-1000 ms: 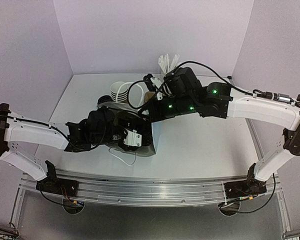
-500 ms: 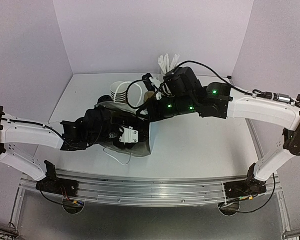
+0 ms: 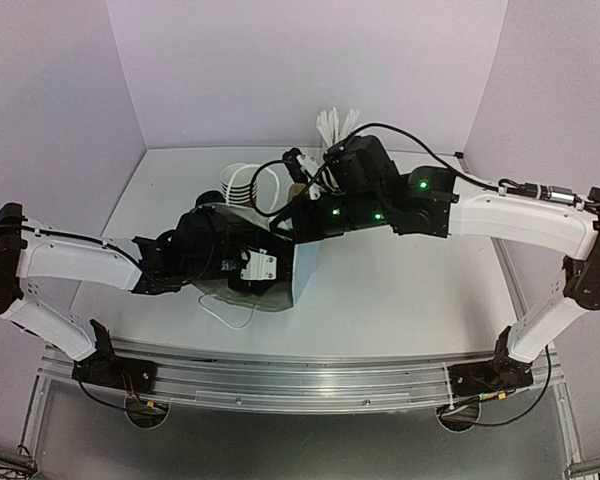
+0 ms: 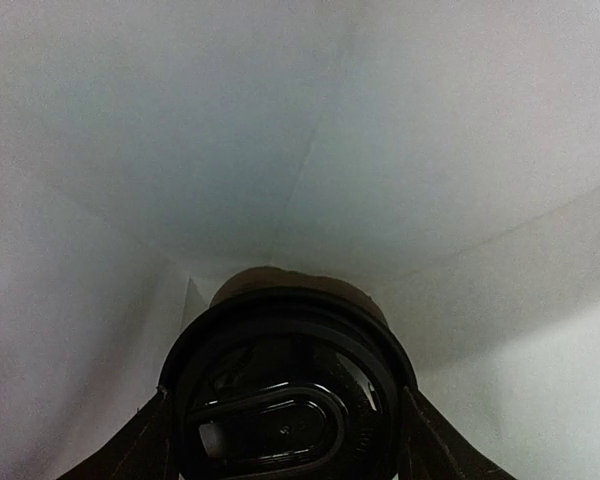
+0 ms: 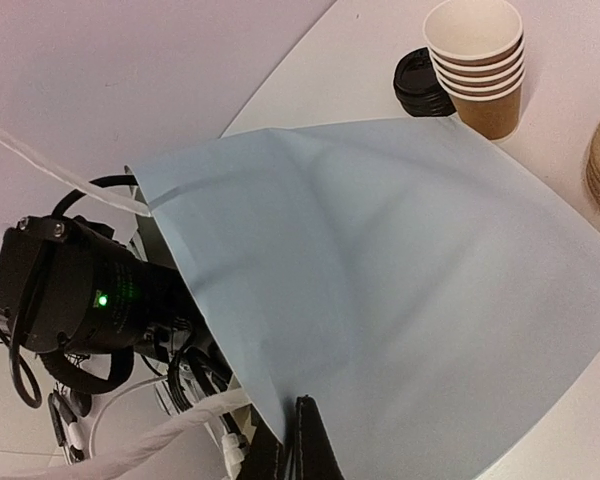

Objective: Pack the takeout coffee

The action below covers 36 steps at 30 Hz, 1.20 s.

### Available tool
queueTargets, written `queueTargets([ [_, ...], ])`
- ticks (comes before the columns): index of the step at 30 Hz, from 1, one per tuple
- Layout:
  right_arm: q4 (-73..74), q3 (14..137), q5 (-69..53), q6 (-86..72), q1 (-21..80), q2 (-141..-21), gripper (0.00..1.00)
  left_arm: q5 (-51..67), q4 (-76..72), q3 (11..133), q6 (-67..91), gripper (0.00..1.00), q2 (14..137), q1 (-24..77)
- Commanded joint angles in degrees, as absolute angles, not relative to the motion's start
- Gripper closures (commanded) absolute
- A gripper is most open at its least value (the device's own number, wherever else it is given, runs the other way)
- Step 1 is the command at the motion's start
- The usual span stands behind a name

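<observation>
Black plastic lid (image 4: 280, 420), glossy, with an oval sip recess, caps the takeout coffee (image 4: 270, 283). Its brown kraft wall just shows behind the lid. The cup sits low centre in the left wrist view, inside the white paper bag (image 5: 380, 260), clamped by the left hand (image 4: 285, 440). The right hand (image 5: 295, 445) is closed, pinching the bag's edge at bottom centre.
</observation>
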State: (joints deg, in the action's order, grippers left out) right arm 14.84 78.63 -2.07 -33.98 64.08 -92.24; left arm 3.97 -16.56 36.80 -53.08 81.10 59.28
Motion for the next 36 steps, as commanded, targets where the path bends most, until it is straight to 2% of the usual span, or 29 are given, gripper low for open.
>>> queueTargets([
  [1, 13.15, 79.98, -5.59, -35.26, 64.45, -92.97, 1.0, 4.35, -11.6, 39.57, -52.3, 0.87, 83.21, 57.99],
  [21, 11.94, 80.6, -7.59, -38.46, 64.12, -94.27, 1.0, 2.54, -8.48, 43.17, -52.73, 0.88, 92.54, 58.36],
  [28, 11.62, 79.74, -7.5, -38.6, 64.09, -93.37, 1.0, 2.33, -4.33, 44.16, -48.14, 0.88, 93.35, 57.68],
  [36, 11.51, 79.24, -6.93, -38.55, 64.09, -92.73, 1.0, 1.26, -2.51, 42.66, -48.42, 0.84, 94.99, 57.57],
])
